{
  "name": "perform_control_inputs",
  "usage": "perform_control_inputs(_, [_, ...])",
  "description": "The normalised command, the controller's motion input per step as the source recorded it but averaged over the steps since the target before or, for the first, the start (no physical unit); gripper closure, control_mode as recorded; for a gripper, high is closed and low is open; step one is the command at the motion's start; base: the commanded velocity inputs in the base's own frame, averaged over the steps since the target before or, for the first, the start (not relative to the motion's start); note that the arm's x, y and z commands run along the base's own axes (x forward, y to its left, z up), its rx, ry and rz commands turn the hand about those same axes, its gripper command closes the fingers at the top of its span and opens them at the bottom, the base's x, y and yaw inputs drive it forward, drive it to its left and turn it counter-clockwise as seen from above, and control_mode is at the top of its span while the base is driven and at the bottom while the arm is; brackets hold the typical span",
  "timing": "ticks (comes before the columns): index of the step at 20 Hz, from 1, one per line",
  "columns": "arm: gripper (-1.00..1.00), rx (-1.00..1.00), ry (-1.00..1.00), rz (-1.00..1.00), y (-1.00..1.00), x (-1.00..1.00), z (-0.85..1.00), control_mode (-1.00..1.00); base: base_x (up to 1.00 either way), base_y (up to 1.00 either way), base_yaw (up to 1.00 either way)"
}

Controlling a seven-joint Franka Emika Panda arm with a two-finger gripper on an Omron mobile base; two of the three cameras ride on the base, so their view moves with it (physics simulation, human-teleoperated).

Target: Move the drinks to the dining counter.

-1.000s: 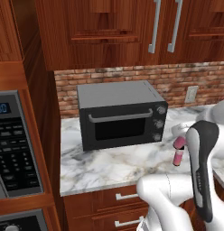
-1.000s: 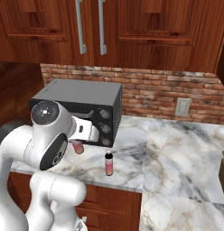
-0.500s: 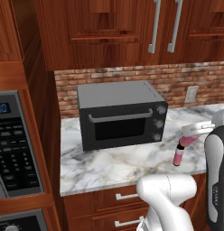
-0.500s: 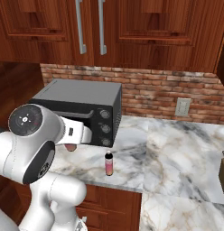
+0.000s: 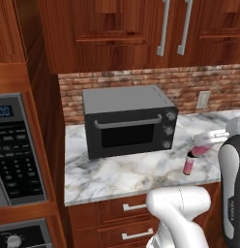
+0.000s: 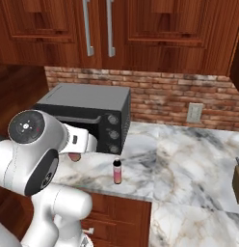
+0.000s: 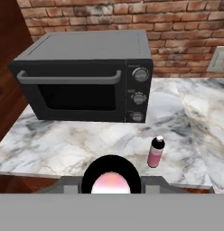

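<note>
One drink, a slim pink bottle with a black cap, stands upright near the front edge of the brick-backed marble counter, right of the black toaster oven. My gripper is shut on the other drink, carried tilted in the air above the counter's front. The hand view looks along this held drink, a pink disc in a black ring. The dining counter is out of view.
Wood wall cabinets hang over the brick backsplash, which carries a wall outlet. A built-in oven panel stands left of the counter. Drawers sit below. A brown block rests at the far right.
My arm has swung its elbow back toward the base cameras. The held drink has stayed in the shut gripper and shifted slightly away from the standing one, which has not moved.
</note>
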Motion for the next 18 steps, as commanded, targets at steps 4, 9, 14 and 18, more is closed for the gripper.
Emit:
perform_control_inputs(4, [1.00, 0.00, 0.00, 0.00, 0.00, 0.00, 0.00, 1.00, -0.79, 0.00, 0.02])
perform_control_inputs(9, [1.00, 0.00, 0.00, 0.00, 0.00, 0.00, 0.00, 1.00, -0.86, 0.00, 0.08])
perform_control_inputs(14, [1.00, 0.00, 0.00, 0.00, 0.00, 0.00, 0.00, 1.00, -0.87, 0.00, 0.20])
perform_control_inputs(18, [1.00, 0.00, 0.00, 0.00, 0.00, 0.00, 0.00, 1.00, -0.64, 0.01, 0.35])
